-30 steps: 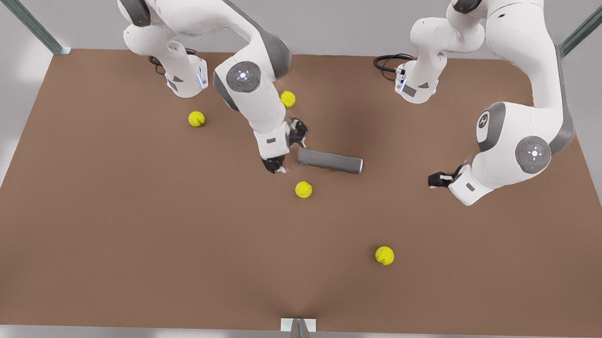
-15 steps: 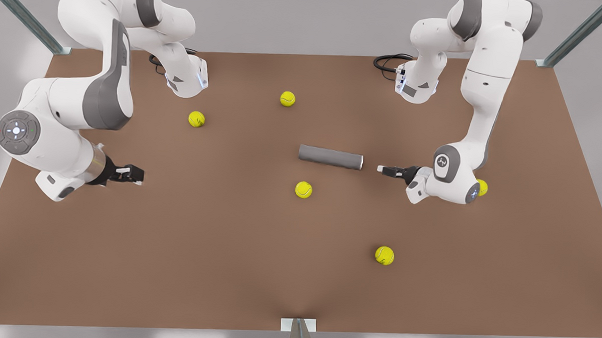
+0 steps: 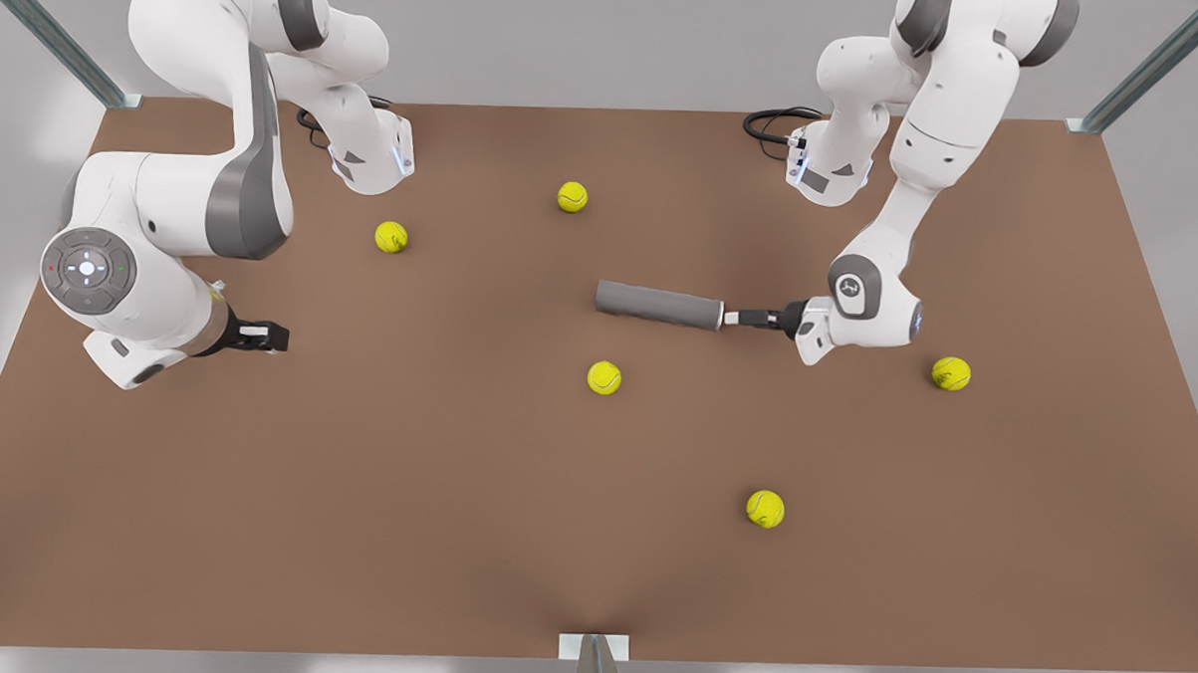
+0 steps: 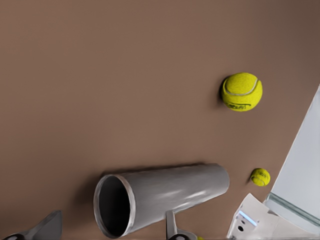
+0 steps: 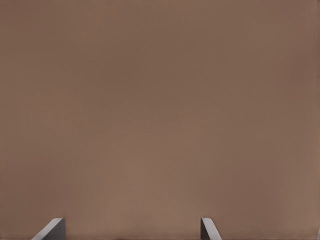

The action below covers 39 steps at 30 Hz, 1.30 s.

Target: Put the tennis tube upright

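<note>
The tennis tube [image 3: 658,305] is a grey cylinder lying on its side near the middle of the brown table [image 3: 453,531], its lighter rim toward the front view's right. My left gripper [image 3: 737,318] reaches in low from the front view's right, with its fingertips at that rim. In the left wrist view the tennis tube [image 4: 165,195] shows its open mouth close up between my left gripper's [image 4: 110,232] spread fingers, one finger [image 4: 171,225] against the tube's wall. My right gripper [image 3: 272,336] waits open at the front view's left, over bare table in its wrist view [image 5: 130,232].
Several yellow-green tennis balls lie loose: one [image 3: 605,378] just in front of the tube, one [image 3: 572,196] behind it, one [image 3: 951,374] beside the left arm, others [image 3: 391,237] [image 3: 765,509] farther off. Both arm bases [image 3: 371,154] [image 3: 829,170] stand at the far edge.
The left gripper slid toward the tube and now meets its rim end, uncovering a ball behind the arm. The right arm, earlier over the tube's other end, withdrew to the front view's left.
</note>
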### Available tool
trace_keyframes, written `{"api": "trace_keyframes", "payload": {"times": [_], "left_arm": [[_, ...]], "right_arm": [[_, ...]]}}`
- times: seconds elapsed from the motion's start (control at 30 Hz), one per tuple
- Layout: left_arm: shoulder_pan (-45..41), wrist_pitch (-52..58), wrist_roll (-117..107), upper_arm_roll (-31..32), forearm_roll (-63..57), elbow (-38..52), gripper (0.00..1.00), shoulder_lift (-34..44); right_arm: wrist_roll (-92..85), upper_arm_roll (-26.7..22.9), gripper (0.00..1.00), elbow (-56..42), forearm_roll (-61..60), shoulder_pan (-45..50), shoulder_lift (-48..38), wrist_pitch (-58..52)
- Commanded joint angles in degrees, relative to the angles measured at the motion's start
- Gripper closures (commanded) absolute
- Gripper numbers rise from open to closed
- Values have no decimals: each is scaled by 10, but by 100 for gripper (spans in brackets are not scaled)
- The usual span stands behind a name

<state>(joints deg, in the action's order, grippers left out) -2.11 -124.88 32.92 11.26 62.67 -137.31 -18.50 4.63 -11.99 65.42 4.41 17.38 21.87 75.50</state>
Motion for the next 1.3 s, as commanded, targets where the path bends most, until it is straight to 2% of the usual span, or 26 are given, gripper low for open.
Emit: {"api": "trace_keyframes", "payload": {"times": [0.0, 0.27, 0.33, 0.8, 0.83, 0.9, 1.07, 1.13, 1.27], "left_arm": [[0, 0, 164, 10, 9, 0, 0, -2], [1, 11, 188, 37, 25, 3, 0, -14], [0, 7, 195, 54, 62, 4, 0, -24], [-10, 14, 193, 66, 67, 3, 0, -47], [-10, 14, 193, 66, 67, 3, 3, -47], [-11, 15, 191, 66, 67, 3, 18, -47], [-14, 15, 185, 66, 66, 5, 31, -47], [-14, 16, 185, 66, 66, 6, 43, -47], [-14, 18, 177, 66, 66, 8, 51, -47]], "right_arm": [[35, 0, 0, 0, 1, 0, -1, -4], [34, -1, 0, 0, 1, 0, -1, -4], [34, -1, 0, 0, 1, 0, -1, -4], [34, 1, 0, -1, -12, 0, -1, -5], [33, 2, 0, -1, -12, 3, -1, -5], [34, 2, 0, 0, -15, 4, -1, -5], [37, 5, 0, -6, -12, 10, -1, 0], [38, 3, 0, -9, -12, 10, -1, 0], [37, 4, 0, -9, -12, 12, -1, 1]]}}
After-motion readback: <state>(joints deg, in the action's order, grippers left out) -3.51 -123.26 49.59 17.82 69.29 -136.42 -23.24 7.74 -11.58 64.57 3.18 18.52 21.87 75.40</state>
